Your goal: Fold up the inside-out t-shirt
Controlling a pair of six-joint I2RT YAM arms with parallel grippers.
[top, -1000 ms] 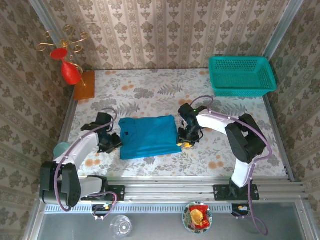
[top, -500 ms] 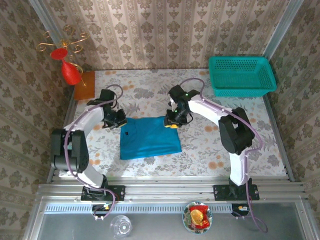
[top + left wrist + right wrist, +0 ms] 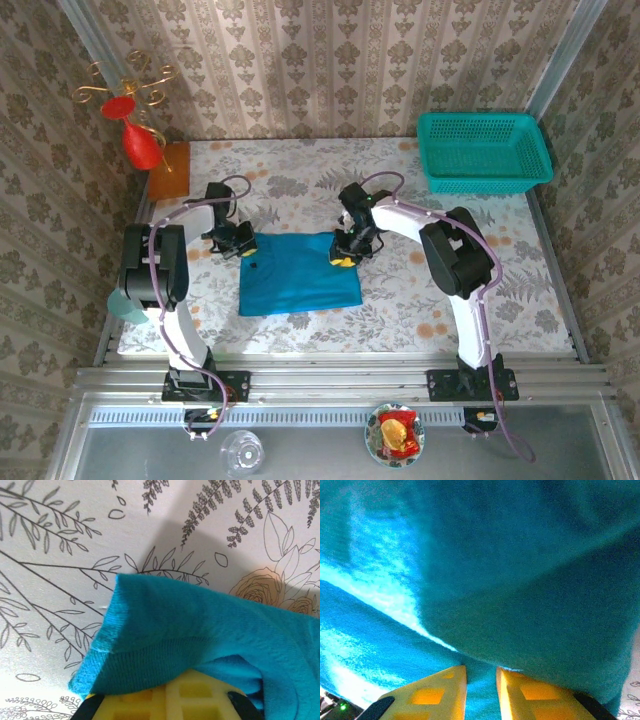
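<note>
One bench [image 3: 300, 180] carries one t-shirt [image 3: 298, 275], bright blue, and one teal mesh basket [image 3: 484, 150]. There are two arms, the left arm [image 3: 185, 215] and the right arm [image 3: 410, 215]. Each ends in one hand, so there are two: the left hand [image 3: 240, 243] and the right hand [image 3: 343, 252]. At the far left stands one gold stand [image 3: 130, 85] on one wooden base [image 3: 168, 170]. It bears one red thing, a goblet hung upside down. Below the near rail sit one clear glass [image 3: 240, 452] and one small dish [image 3: 395, 433].

Damask-papered walls [image 3: 330, 60] enclose a table [image 3: 450, 290] spread with floral cloth.
</note>
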